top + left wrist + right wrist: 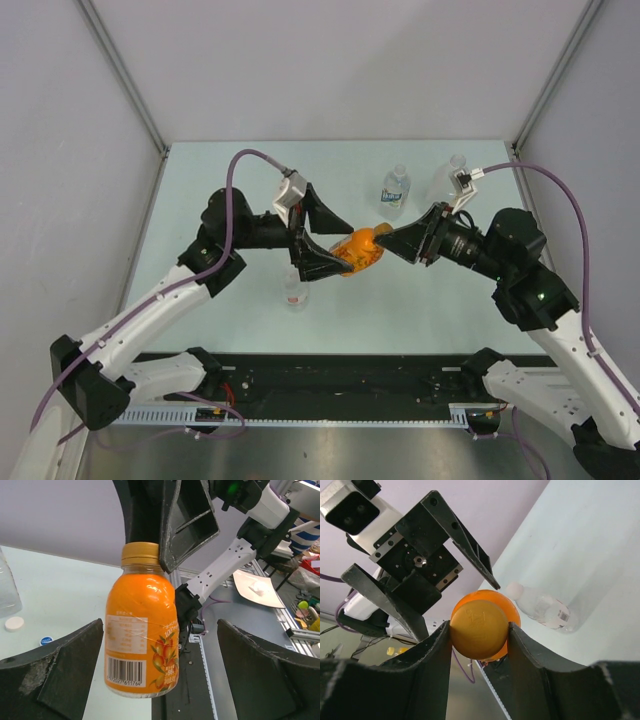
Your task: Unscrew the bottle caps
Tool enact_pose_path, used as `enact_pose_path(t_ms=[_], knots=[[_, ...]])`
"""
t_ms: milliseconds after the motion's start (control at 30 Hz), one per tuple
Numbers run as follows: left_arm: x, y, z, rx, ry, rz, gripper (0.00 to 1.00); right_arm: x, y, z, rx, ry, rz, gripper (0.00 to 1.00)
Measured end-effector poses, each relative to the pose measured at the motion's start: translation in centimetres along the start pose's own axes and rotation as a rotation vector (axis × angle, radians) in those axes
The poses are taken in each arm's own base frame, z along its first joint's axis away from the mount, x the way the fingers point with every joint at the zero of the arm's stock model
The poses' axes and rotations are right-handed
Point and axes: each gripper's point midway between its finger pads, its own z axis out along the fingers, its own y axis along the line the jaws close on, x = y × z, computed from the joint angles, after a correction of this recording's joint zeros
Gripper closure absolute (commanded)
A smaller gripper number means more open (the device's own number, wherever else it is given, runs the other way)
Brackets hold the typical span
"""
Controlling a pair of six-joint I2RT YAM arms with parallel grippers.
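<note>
Right gripper (385,238) pinches the orange-brown cap (479,632) from both sides, with its pads tight on the rim. The cap is on the orange bottle (142,635), which hangs off the table (200,170) mid-workspace, between the two arms. Left gripper (343,247) is spread wide, one finger on each side of the bottle body. In the left wrist view there is a visible gap on both sides, so it has no grip. A loose white cap (14,624) and blue cap (46,640) lie on the table just beside each other. The blue-labelled bottle (396,190) and the large clear bottle (455,170) stand toward the far side. The small clear bottle (295,290) stands near the left gripper, on its near side.
</note>
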Motion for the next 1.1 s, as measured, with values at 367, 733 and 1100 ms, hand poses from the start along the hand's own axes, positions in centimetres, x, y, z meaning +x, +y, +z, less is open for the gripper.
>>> enact_pose_path(t_ms=[367, 733, 1100], knots=[[2.3, -0.4, 1.4, 0.06, 0.062, -0.044, 0.0, 0.2, 0.6, 1.3, -0.045, 0.025, 0.016, 1.0], [3.1, -0.5, 1.9, 0.062, 0.086, -0.045, 0.24, 0.1, 1.8, 1.5, -0.087, 0.016, 0.002, 1.0], [3.2, 0.0, 1.8, 0.038, 0.086, -0.044, 0.47, 0.1, 1.9, 1.5, -0.091, 0.013, -0.005, 0.76]])
